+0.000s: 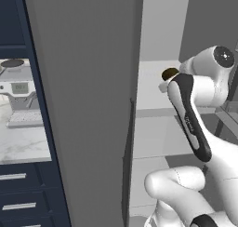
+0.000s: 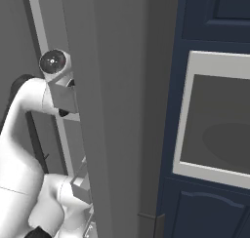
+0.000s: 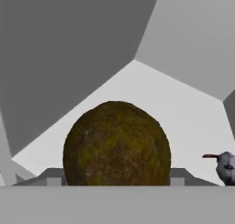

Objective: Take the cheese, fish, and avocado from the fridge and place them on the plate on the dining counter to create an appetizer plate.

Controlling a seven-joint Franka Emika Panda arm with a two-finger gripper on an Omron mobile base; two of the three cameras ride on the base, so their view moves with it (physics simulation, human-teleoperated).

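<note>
The avocado [image 3: 117, 145], dark brown with an olive tinge, looms large in the hand view. It is held up off a pale shelf [image 1: 148, 96] inside the fridge [image 1: 83, 105]. My gripper [image 3: 114, 178] is shut on it, one grey fingertip pressed to each of its sides. From the left base camera, the avocado [image 1: 169, 73] peeks out just past my wrist, deep in the fridge. The fish [image 3: 226, 167], small and grey with a red tip, lies on that shelf to the avocado's right. The cheese, the plate and the dining counter are out of view.
The fridge's grey side wall rises close on the arm's left. Lower shelves [image 1: 153, 137] sit under the arm. A door rack [image 2: 80, 183] is near my elbow. A coffee machine [image 1: 21, 100] stands on a marble worktop above navy drawers [image 1: 28, 193]. Navy cupboards [image 2: 219, 129] are at right.
</note>
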